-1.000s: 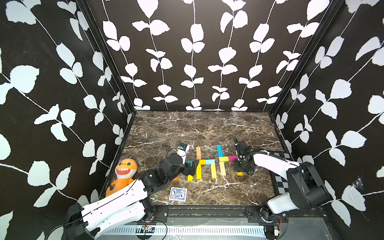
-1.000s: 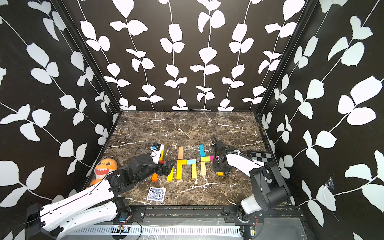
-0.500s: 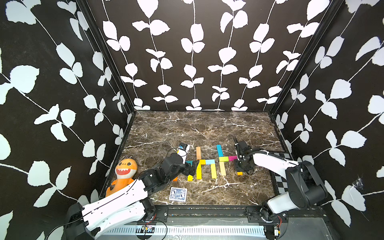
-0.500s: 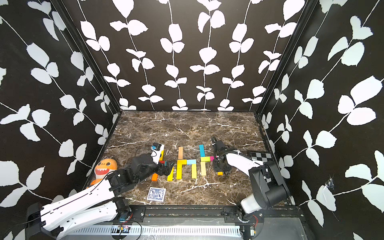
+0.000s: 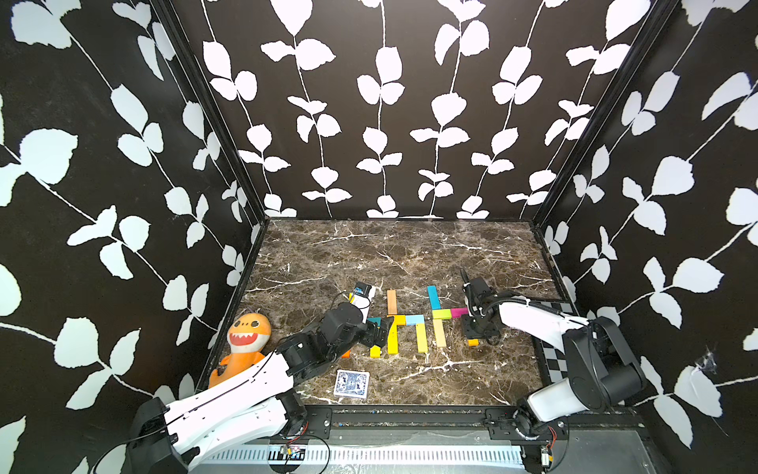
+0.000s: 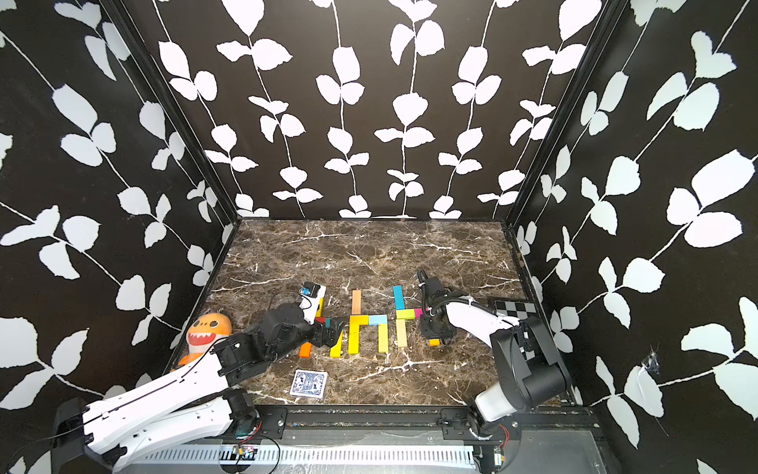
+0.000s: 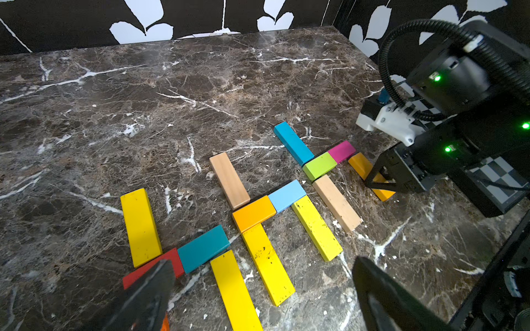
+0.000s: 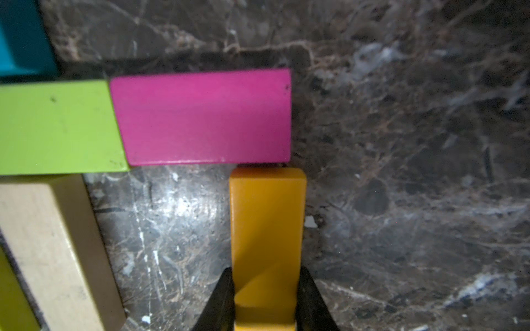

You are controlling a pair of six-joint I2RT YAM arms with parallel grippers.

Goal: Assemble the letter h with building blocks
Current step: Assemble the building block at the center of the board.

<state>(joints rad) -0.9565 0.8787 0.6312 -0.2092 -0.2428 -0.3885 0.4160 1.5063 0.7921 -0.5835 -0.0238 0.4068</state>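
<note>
Building blocks lie flat on the marble table [image 5: 410,254] in three groups. In the right group a teal block [image 7: 293,142], a green block [image 8: 57,126], a pink block [image 8: 200,117] and a tan block [image 7: 336,203] touch. My right gripper [image 8: 265,275] is shut on an orange-yellow block [image 8: 266,217], whose far end meets the pink block's long side. In both top views the right gripper [image 5: 476,330] covers most of that block [image 6: 434,341]. My left gripper [image 7: 262,268] is open over a yellow block [image 7: 235,289] of the left group, holding nothing.
A blue-patterned card deck [image 5: 351,383] lies near the front edge. An orange shark plush [image 5: 245,340] leans at the left wall. A checkerboard plate [image 5: 553,305] lies under the right arm. Leaf-patterned walls close in three sides.
</note>
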